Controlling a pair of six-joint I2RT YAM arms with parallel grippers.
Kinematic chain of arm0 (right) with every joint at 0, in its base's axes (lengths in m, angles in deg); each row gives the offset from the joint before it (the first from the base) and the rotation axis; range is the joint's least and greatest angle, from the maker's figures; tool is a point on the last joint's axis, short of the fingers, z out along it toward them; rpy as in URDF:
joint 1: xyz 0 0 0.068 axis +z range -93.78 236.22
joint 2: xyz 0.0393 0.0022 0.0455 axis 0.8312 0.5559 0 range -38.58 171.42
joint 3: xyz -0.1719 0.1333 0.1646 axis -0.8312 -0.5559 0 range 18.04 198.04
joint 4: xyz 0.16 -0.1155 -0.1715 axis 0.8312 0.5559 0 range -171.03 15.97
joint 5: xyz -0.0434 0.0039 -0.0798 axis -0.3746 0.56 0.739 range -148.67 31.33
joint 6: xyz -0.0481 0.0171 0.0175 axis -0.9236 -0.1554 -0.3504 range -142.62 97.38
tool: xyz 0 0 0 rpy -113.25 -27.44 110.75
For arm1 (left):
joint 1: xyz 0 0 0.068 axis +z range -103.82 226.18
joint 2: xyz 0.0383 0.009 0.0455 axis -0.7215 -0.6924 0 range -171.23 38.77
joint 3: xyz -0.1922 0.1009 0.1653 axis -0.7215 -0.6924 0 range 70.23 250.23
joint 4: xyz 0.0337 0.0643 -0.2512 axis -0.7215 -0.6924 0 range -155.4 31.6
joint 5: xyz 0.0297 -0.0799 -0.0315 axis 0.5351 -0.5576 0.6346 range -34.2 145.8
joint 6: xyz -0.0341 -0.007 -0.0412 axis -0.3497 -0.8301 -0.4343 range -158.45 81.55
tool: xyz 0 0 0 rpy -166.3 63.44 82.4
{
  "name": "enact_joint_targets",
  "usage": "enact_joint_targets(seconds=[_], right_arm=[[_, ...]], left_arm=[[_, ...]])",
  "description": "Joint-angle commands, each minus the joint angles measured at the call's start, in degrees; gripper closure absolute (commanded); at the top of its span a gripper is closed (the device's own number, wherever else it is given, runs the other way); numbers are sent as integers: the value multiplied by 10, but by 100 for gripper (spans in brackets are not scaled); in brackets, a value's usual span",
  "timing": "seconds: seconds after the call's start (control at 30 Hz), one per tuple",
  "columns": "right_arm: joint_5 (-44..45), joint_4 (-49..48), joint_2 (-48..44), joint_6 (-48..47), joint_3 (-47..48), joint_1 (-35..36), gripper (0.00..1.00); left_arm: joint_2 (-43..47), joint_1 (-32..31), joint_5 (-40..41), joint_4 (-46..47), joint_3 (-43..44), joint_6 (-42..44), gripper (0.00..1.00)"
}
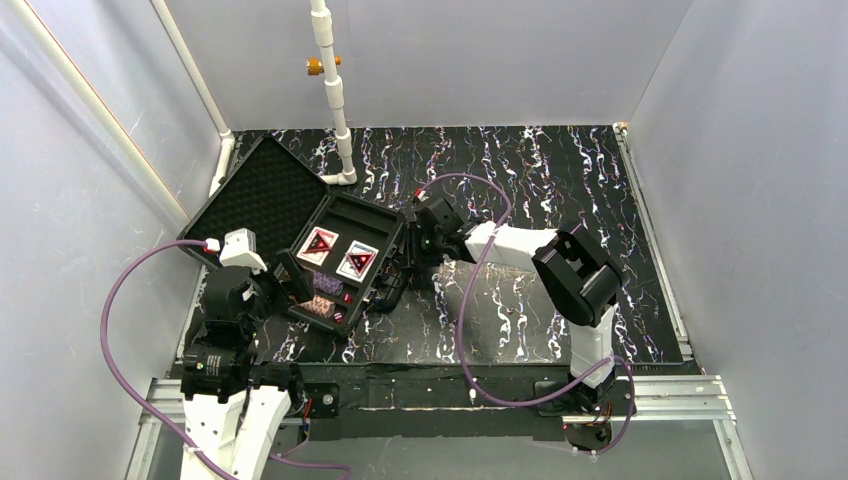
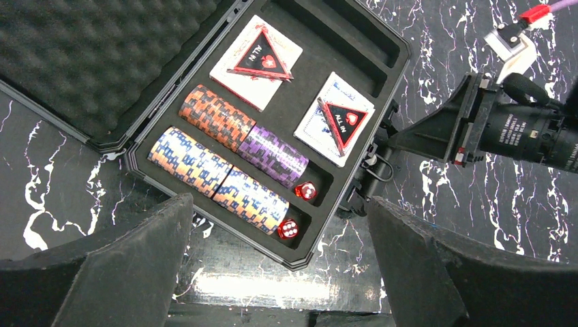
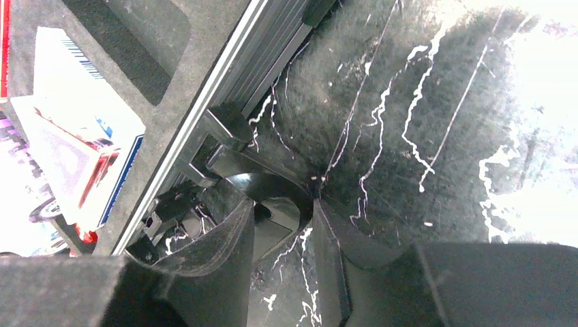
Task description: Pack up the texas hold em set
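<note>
The black case (image 1: 392, 255) lies open at the table's left, its foam-lined lid (image 1: 262, 195) folded back. In the left wrist view it holds two card decks (image 2: 238, 85) (image 2: 317, 133), each with a red triangle (image 2: 261, 58) (image 2: 344, 122) on top. It also holds chip stacks (image 2: 215, 116) (image 2: 249, 197) and two red dice (image 2: 307, 191) (image 2: 287, 229). My left gripper (image 2: 279, 211) is open and empty above the case's near corner. My right gripper (image 3: 283, 208) is shut on the case's black handle (image 3: 272, 187) at its right side.
A white pipe (image 1: 335, 90) stands at the back, just behind the lid. White walls enclose the black marbled table (image 1: 560, 180) on three sides. A purple cable (image 1: 470, 300) loops over the table by the right arm.
</note>
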State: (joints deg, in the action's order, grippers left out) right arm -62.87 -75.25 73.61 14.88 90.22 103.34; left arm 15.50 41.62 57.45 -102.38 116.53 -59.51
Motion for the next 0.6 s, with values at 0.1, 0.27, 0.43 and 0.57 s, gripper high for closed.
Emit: enact_joint_targets(seconds=[0.1,0.27,0.43,0.57], right_arm=[[24,103,-47,-58,-55,-11,99],[27,118,-77,-76,-82,-22,99],[24,124,-106,-87,-112,-41,99],[19,128,-123,-96,-126,-51,99]], left_arm=[[-7,3,0,-4,0,2,1],[-8,3,1,-4,0,2,1],[-10,3,1,-4,0,2,1],[-10,3,1,-4,0,2,1]])
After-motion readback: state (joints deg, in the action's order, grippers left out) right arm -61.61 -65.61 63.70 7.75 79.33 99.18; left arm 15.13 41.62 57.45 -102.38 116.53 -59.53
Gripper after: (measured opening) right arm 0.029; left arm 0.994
